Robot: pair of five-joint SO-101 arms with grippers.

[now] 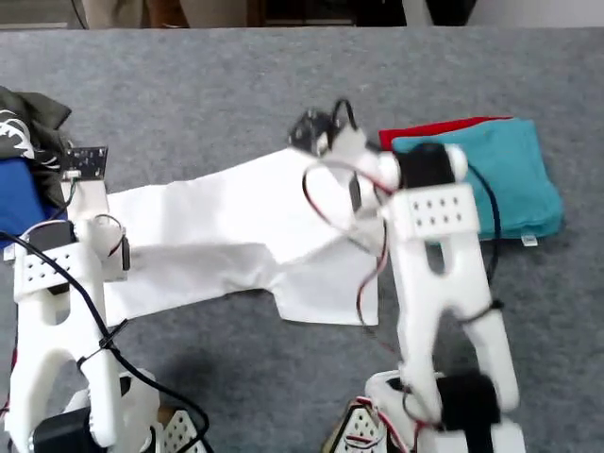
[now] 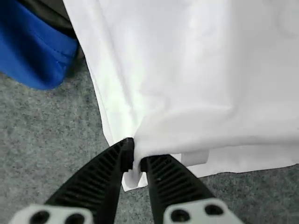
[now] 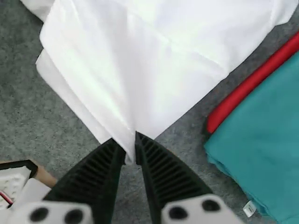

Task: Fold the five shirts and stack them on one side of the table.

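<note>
Between the left pincer (image 2: 137, 156) and the right pincer (image 3: 130, 145), each clamped on an edge, the white shirt (image 1: 236, 222) is held over the surface (image 1: 189, 85). Folding is judged under way; both edges must next be carried across together.
</note>
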